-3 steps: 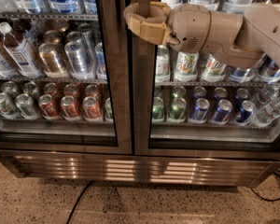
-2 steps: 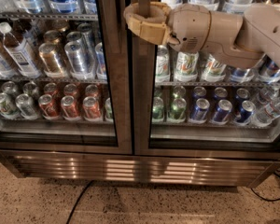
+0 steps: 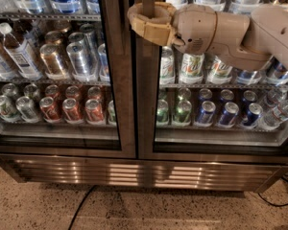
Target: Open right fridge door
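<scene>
Centrally, two glass-paned doors of one fridge meet at a dark brushed-metal seam, and both stand closed. At the right of that seam is the right fridge door (image 3: 147,104), which fills the right half of the view. One tan gripper (image 3: 143,22) lies across the upper part of its left upright, close to the seam, at the end of one beige arm (image 3: 240,37) that reaches in from the right edge. The gripper is closed, but whether it has hold of anything cannot be told. Behind the right pane, three green-and-white cans (image 3: 192,67) show on the middle shelf just under the arm. On the shelf below, two green cans (image 3: 182,112) stand at the front left, with three blue cans (image 3: 229,114) in the front row beside them and three more behind. Clear bottles (image 3: 278,111) fill the right end of that shelf. Behind the left door (image 3: 118,80) one white-capped bottle (image 3: 18,51) leans beside one copper can (image 3: 53,59). Three red cans (image 3: 73,110) line the front of its lower shelf. One ribbed metal grille (image 3: 144,169) runs beneath both doors. Two dark cables lie on the speckled floor (image 3: 182,212): one cable (image 3: 81,209) left of centre, one at the far right (image 3: 278,202).
</scene>
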`<state>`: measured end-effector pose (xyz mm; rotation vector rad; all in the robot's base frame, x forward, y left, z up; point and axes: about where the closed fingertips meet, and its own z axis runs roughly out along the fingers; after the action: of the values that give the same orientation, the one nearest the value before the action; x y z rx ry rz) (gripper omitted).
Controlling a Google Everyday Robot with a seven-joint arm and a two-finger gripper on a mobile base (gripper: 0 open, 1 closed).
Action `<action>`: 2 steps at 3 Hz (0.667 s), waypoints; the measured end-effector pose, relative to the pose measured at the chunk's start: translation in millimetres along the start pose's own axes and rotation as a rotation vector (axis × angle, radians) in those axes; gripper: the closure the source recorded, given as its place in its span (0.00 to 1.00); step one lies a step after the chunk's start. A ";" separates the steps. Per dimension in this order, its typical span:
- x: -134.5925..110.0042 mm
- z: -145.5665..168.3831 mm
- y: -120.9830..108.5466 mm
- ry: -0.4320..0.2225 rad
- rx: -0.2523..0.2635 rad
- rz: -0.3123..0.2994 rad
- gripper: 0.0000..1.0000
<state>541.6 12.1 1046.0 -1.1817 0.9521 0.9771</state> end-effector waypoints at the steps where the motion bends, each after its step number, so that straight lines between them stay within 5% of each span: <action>1: -2.6 4.8 -2.1 0.006 0.000 -0.007 1.00; 2: -2.6 4.8 -2.1 0.006 0.000 -0.007 1.00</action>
<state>543.2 16.4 1049.6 -1.1878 0.9523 0.9684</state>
